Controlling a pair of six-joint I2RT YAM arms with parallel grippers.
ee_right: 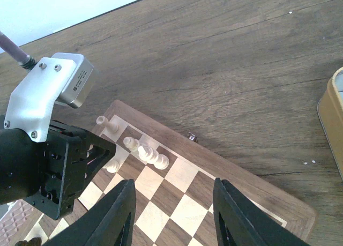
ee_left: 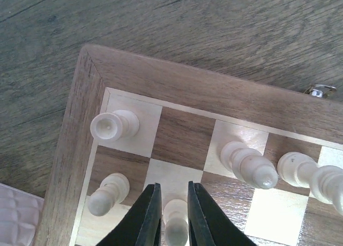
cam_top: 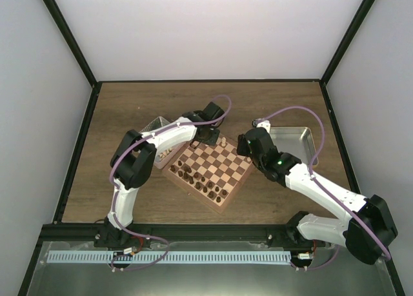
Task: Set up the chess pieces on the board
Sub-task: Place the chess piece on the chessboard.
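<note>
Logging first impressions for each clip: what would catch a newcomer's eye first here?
The board sits mid-table, dark pieces lined along its near-left edge. At its far corner, the left gripper brackets a light pawn standing beside other light pieces. The right gripper hovers open and empty over the board's far-right edge.

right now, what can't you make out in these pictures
- Left wrist: the bottom edge cuts off the light piece between the left gripper's fingers; gripped or not, cannot tell.
- Top: the left arm hides the board's far corner; dark pieces too small to identify.
- Right wrist: most of the board is out of frame.
</note>
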